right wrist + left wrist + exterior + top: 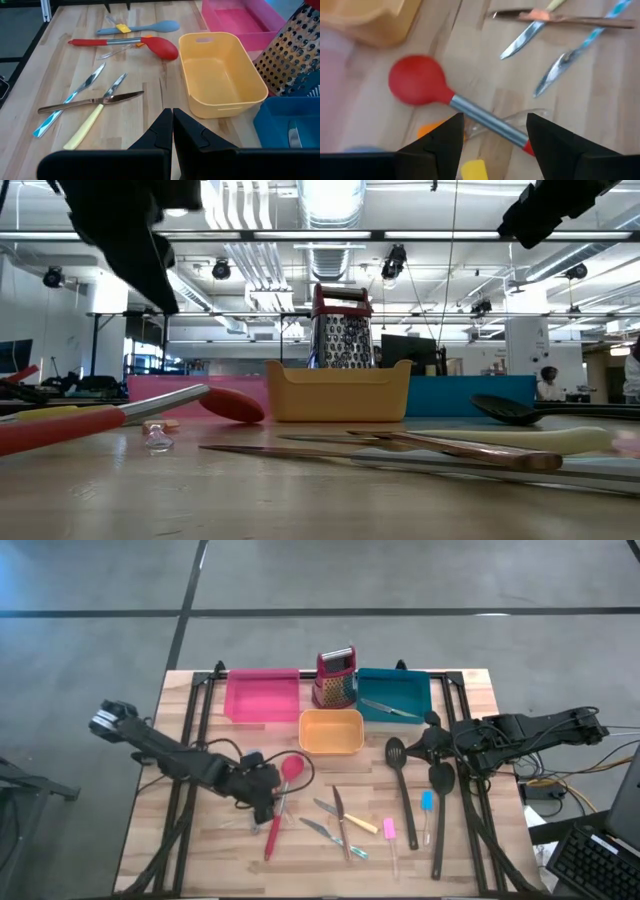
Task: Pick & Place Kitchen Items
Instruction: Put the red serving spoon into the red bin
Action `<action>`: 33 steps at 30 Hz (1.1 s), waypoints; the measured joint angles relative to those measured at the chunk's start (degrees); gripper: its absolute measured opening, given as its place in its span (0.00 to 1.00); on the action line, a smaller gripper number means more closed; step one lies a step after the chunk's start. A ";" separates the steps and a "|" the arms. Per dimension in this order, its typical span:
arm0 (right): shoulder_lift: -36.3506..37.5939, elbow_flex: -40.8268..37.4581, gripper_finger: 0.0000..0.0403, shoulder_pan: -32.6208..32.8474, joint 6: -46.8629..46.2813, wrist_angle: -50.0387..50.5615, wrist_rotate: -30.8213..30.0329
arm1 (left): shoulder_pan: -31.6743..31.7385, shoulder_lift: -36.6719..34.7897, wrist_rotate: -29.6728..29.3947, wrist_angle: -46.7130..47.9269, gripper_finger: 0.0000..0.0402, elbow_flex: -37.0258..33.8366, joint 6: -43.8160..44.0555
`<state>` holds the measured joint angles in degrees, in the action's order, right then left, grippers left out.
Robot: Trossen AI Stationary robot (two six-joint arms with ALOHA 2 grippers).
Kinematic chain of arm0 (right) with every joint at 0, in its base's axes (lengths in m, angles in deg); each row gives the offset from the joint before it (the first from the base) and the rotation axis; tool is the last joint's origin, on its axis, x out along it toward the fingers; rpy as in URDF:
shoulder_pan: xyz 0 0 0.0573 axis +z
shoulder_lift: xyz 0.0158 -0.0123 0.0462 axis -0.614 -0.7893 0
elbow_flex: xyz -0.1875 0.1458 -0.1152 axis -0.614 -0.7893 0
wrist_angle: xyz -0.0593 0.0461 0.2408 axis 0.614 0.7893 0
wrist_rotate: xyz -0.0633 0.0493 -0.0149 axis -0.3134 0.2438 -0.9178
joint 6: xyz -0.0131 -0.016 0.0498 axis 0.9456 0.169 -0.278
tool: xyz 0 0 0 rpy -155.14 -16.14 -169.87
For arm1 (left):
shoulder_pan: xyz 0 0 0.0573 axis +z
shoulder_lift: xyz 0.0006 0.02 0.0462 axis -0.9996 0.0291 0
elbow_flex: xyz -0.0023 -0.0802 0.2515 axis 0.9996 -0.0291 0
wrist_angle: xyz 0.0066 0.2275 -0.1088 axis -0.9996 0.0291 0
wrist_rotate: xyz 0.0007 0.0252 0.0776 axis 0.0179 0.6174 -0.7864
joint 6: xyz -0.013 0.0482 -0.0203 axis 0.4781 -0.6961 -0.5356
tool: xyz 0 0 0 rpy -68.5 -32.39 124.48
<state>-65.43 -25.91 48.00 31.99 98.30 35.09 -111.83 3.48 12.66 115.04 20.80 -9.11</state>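
Observation:
A red spoon (pixel 291 769) with a metal shaft (pixel 485 119) lies flat on the wooden table. My left gripper (pixel 495 137) hangs open above that shaft, one finger on either side, clear of it; in the low view it hangs high above the tabletop (pixel 145 265). Right of the spoon lie slim knives (pixel 338 820), a yellow-handled knife (pixel 362 824), a pink piece (pixel 389 830) and a blue piece (pixel 427 802). Two long black spoons (pixel 400 775) lie at the right. My right gripper (pixel 172 131) is shut and waits above the table's right side (pixel 428 745).
Pink tray (pixel 262 696), yellow tray (pixel 331 732) and teal tray (pixel 393 692) stand along the far side, with the red grater (pixel 336 678) upright between them. A metal knife (pixel 390 708) lies in the teal tray. A light-blue spatula (pixel 145 27) lies left of the red spoon.

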 joint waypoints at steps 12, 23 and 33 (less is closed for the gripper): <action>0.00 0.00 0.02 0.00 0.07 0.02 0.01 | 7.23 6.43 2.62 -0.33 0.55 -0.66 13.17; 0.00 0.00 0.02 -0.01 0.10 0.01 0.00 | 8.97 10.70 7.65 -1.27 0.55 -0.66 21.01; 0.00 0.00 0.02 0.00 0.10 0.00 0.00 | 9.14 14.76 7.75 -6.81 0.55 -0.66 21.03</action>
<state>-65.43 -25.91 48.00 32.09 98.30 35.09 -102.68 18.24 20.41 108.22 20.14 11.92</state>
